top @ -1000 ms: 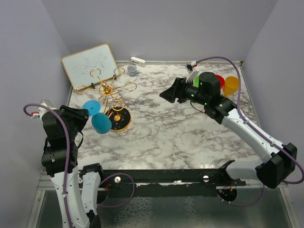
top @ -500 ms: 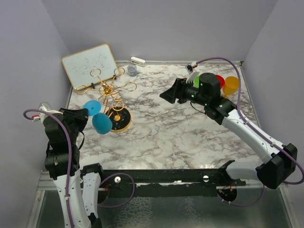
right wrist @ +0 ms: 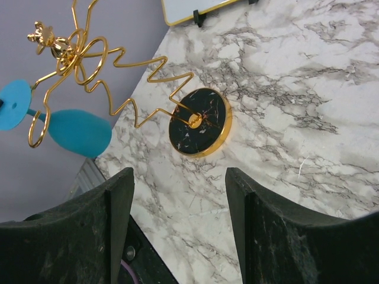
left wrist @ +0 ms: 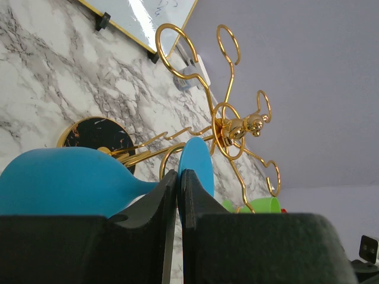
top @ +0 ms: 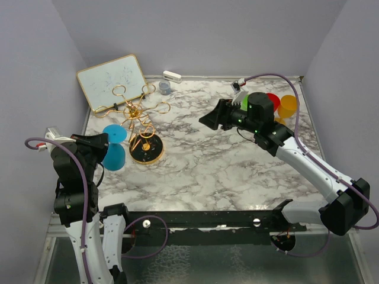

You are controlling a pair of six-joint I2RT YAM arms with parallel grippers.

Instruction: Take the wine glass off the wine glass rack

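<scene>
One blue wine glass (top: pixel 112 155) is pinched at its stem by the left gripper (left wrist: pixel 179 180), whose jaws stand almost shut, the bowl on one side of them and the round foot on the other. The glass hangs upside down in the air just left of the wine glass rack (top: pixel 137 118), its long axis running up and down, bowl toward the table. In the right wrist view a gold loop crosses the stem; I cannot tell whether it encircles it. The pull, I judge, should go leftward, away from the rack's stem. The right gripper (right wrist: pixel 177 195) gapes wide and empty, well apart. Counted: one glass, one rack, one white board (top: pixel 112 80), three coloured cups (top: pixel 288 105).
</scene>
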